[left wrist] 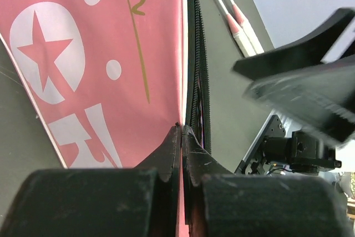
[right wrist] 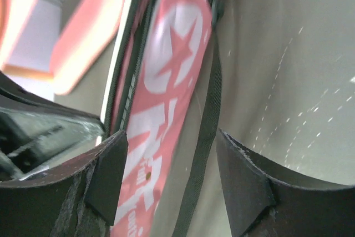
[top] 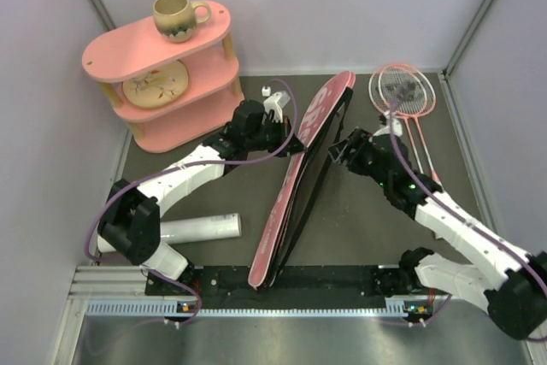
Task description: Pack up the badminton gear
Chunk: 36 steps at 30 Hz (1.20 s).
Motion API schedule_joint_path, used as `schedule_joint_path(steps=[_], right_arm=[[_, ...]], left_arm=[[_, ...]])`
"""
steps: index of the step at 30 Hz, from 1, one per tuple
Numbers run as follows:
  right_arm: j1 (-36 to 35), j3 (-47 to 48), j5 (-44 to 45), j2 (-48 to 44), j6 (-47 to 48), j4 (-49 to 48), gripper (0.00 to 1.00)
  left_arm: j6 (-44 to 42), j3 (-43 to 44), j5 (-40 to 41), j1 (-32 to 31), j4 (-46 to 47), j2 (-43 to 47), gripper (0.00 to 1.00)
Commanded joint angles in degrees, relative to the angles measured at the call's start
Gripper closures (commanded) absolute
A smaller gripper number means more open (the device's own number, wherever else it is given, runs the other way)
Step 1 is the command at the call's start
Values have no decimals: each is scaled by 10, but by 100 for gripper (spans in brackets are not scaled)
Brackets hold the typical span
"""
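Bag [top: 295,177], pink, lettered SPORT: stands on its long edge on the desk [top: 367,228] and runs between the two sets of fingers. The lettering is only partly readable in the wrist views.

Left fingers [left wrist: 181,142]: pressed together on the bag's upper edge, just beside the black zip, with no gap between them.

Right fingers [right wrist: 113,173]: standing apart, with the pink panel and a black strap [right wrist: 205,137] between them. The view is blurred, so I cannot tell whether either pad touches.

Rackets [top: 420,96], two, pink-framed: on the desk beyond the right fingers, on the side away from the bag. The heads overlap and the handles are hidden under that arm. A small greyish object [top: 395,91] on the strings is too small to name.

Tube [top: 205,227], white: lies flat, nearer to me than the left fingers, one end hidden by that arm.

Shelf [top: 171,130], pink, two tiers: beyond the left fingers, away from the bag. A mug [top: 178,16] stands on top, and a pale dish [top: 154,85] below is partly covered
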<state>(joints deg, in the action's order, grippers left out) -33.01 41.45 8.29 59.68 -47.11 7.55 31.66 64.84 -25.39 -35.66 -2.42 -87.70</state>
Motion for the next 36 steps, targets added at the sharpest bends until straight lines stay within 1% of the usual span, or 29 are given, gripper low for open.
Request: schedule_joint_path(steps=[1, 3, 7, 10, 15, 22, 25, 28, 29, 30, 32, 34, 36], right_arm=[[57, -10, -13, -86, 28, -1, 35], [82, -8, -69, -78, 37, -24, 31], [91, 20, -143, -20, 40, -71, 29], [91, 26, -168, 9, 19, -125, 29], [90, 32, -186, 58, 1, -155, 32], [83, 24, -184, 74, -9, -163, 36], [74, 25, -178, 91, -12, -162, 39], [55, 30, -150, 105, -7, -142, 48], [44, 31, -138, 105, -4, -134, 57], [39, 34, -115, 105, -2, -122, 60], [32, 39, -98, 107, 2, -112, 64], [29, 52, -91, 124, 1, -102, 63], [26, 74, -91, 142, 4, -99, 54]], left_arm=[[11, -2, -18, 2, 53, 15, 100], [15, -2, -19, 2, 57, 14, 100], [21, -6, -24, 2, 61, 13, 100], [24, -6, -25, 2, 63, 10, 100], [22, -7, -26, 2, 64, 10, 100], [27, -4, -30, 2, 67, 6, 100], [29, -3, -29, 2, 68, 7, 100], [24, -3, -25, 2, 68, 9, 100], [22, -4, -23, 2, 67, 8, 100], [21, -4, -21, 2, 65, 8, 100], [21, -3, -21, 2, 64, 9, 100], [25, -4, -24, 2, 65, 7, 100], [31, -3, -26, 2, 67, 5, 100]])
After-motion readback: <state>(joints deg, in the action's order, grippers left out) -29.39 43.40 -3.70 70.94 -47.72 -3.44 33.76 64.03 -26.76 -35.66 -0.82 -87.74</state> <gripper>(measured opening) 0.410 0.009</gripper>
